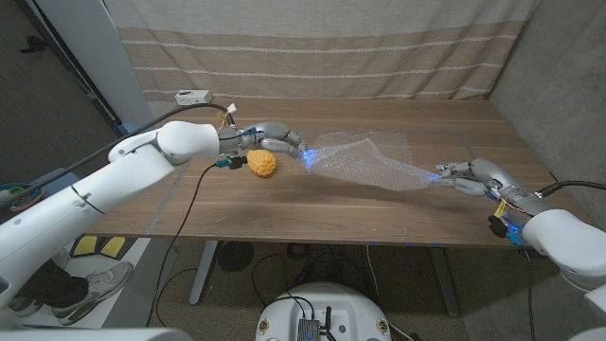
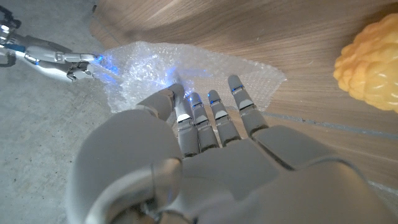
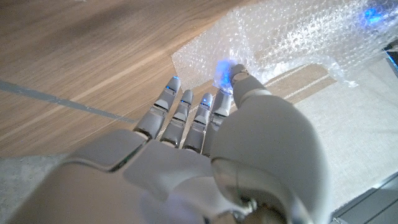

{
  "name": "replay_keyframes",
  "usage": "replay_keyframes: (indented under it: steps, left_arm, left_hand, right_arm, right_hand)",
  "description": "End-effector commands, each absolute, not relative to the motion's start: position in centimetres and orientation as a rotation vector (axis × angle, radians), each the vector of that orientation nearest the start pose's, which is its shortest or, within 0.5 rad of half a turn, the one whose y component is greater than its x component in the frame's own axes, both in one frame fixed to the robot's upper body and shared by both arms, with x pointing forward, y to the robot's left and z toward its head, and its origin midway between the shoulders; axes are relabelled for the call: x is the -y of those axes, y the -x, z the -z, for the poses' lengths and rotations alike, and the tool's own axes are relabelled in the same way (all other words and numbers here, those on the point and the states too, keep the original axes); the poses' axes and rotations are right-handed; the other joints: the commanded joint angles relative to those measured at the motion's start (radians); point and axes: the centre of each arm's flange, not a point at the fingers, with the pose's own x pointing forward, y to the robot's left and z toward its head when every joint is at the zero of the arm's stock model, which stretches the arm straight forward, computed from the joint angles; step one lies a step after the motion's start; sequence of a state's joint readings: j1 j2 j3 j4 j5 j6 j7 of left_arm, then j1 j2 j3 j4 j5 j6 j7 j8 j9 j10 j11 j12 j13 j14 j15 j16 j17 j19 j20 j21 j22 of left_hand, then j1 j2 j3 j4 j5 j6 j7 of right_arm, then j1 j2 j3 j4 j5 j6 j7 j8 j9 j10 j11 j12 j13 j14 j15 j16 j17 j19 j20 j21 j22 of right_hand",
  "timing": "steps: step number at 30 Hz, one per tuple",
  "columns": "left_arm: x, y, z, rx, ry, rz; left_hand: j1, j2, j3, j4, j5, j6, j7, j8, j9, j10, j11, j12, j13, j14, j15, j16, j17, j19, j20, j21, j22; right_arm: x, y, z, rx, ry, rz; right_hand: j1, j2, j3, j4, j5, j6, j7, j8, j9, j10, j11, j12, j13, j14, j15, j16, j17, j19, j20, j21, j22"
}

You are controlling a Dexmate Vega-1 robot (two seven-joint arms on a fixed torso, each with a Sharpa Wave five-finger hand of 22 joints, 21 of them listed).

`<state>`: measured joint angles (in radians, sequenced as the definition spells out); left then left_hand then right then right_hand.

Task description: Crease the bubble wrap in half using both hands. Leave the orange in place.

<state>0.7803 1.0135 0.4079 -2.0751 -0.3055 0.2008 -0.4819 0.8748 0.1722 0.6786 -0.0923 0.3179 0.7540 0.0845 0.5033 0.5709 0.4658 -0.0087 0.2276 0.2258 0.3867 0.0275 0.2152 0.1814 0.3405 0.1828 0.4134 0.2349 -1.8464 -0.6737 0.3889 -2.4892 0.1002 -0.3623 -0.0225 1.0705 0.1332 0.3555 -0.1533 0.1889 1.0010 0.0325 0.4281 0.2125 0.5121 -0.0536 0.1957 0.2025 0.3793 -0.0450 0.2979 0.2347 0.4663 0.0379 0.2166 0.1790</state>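
The bubble wrap (image 1: 365,163) is hanging stretched above the wooden surface (image 1: 379,213), spanning from 9 o'clock to 3 o'clock between both hands. The left hand (image 1: 275,140) is pinching the sheet's 9 o'clock corner between thumb and fingers (image 2: 214,115). The right hand (image 1: 469,175) is pinching the 3 o'clock corner, its fingers (image 3: 186,118) lying close together against the plastic. The orange (image 1: 262,163) is sitting on the surface just beneath the left hand, beside the sheet's 9 o'clock edge.
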Motion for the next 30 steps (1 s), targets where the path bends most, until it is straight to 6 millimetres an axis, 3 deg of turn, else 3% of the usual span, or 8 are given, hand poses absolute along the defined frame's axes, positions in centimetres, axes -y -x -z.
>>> replay_keyframes:
  steps: [1,5,12,15,21,23,26,30]
  left_arm:
    - [-20.2,-51.6,-6.9,0.361,-0.721,0.902]
    - [-20.6,-52.4,-6.2,0.298,-0.595,0.923]
    - [-20.8,-53.3,-6.0,0.216,-0.488,0.959]
    - [-20.7,-53.7,-5.9,0.181,-0.446,0.977]
    - [-20.2,-53.8,-6.3,0.153,-0.478,1.0]
    - [-20.0,-53.8,-6.6,0.155,-0.492,0.996]
    - [-19.9,-53.9,-6.9,0.154,-0.515,0.989]
    - [-19.9,-53.8,-7.3,0.127,-0.557,0.974]
  left_hand:
    - [-0.009,0.007,0.011,0.003,0.011,-0.014,0.012,0.086,0.023,-0.002,0.011,-0.003,0.004,0.006,0.008,-0.006,0.003,0.029,0.011,0.019,0.005]
    - [-0.015,0.008,0.014,0.008,0.018,-0.029,0.013,0.103,0.045,-0.007,0.013,-0.006,0.007,0.009,0.008,-0.009,0.006,0.069,0.021,0.038,0.001]
    - [-0.022,0.012,0.02,0.018,0.033,-0.079,0.018,0.127,0.09,-0.033,0.036,-0.017,0.012,0.01,0.026,-0.012,0.009,0.118,0.032,0.06,-0.011]
    - [-0.026,0.012,0.023,0.023,0.039,-0.094,0.015,0.14,0.11,-0.038,0.048,-0.019,0.013,0.019,0.03,-0.011,0.009,0.144,0.029,0.071,-0.016]
    - [-0.031,0.013,0.029,0.032,0.052,-0.126,0.028,0.165,0.151,-0.053,0.067,-0.023,0.014,0.037,0.036,-0.01,0.008,0.203,0.024,0.097,-0.025]
    - [-0.031,0.013,0.029,0.032,0.053,-0.128,0.027,0.167,0.154,-0.054,0.066,-0.024,0.015,0.037,0.037,-0.01,0.008,0.204,0.023,0.098,-0.026]
    - [-0.032,0.013,0.03,0.034,0.055,-0.13,0.026,0.174,0.162,-0.054,0.066,-0.023,0.015,0.036,0.038,-0.012,0.009,0.197,0.019,0.095,-0.027]
    - [-0.033,0.013,0.031,0.036,0.058,-0.134,0.028,0.18,0.17,-0.053,0.067,-0.022,0.015,0.031,0.041,-0.014,0.009,0.191,0.024,0.094,-0.029]
  right_arm:
    - [34.8,-41.3,3.1,0.645,0.465,-0.024]
    - [34.6,-42.9,2.4,0.666,0.446,-0.037]
    - [34.6,-45.1,1.4,0.678,0.385,-0.09]
    - [35.1,-44.7,1.6,0.648,0.391,-0.076]
    - [36.4,-42.6,2.4,0.549,0.447,-0.093]
    - [36.9,-41.8,2.5,0.514,0.478,-0.113]
    - [37.4,-40.3,2.3,0.502,0.521,-0.078]
    - [37.9,-38.4,1.6,0.5,0.565,-0.045]
  right_hand:
    - [0.007,0.015,0.006,0.004,0.008,-0.006,0.005,0.005,0.007,-0.006,0.001,-0.002,0.003,0.017,-0.08,0.008,0.003,0.01,0.014,0.009,0.006]
    - [0.002,0.018,0.005,0.008,0.007,-0.011,0.001,0.007,0.011,-0.009,-0.001,-0.003,0.003,0.017,-0.08,0.008,0.005,0.01,0.033,0.01,0.006]
    - [0.002,0.023,0.006,0.011,0.007,-0.023,0.0,0.02,0.023,-0.02,0.0,-0.003,0.004,0.031,-0.063,0.014,0.01,0.022,0.142,0.015,0.008]
    - [0.002,0.03,0.011,0.014,0.007,-0.033,0.01,0.022,0.028,-0.025,0.004,-0.004,0.005,0.043,-0.056,0.018,0.012,0.032,0.158,0.019,0.009]
    - [-0.006,0.047,0.032,0.029,0.001,-0.077,0.028,0.044,0.057,-0.045,0.025,-0.005,0.007,0.127,-0.034,0.051,0.025,0.168,0.145,0.078,0.017]
    - [-0.006,0.047,0.033,0.029,0.001,-0.081,0.03,0.045,0.059,-0.048,0.027,-0.006,0.007,0.128,-0.034,0.051,0.026,0.172,0.142,0.08,0.017]
    - [-0.011,0.043,0.032,0.033,-0.003,-0.101,0.026,0.061,0.077,-0.06,0.024,-0.005,0.009,0.085,-0.03,0.04,0.039,0.107,0.125,0.054,0.016]
    - [-0.015,0.041,0.025,0.037,-0.002,-0.106,0.003,0.079,0.087,-0.058,0.006,0.001,0.01,0.056,-0.065,0.04,0.054,0.026,0.074,0.022,0.014]
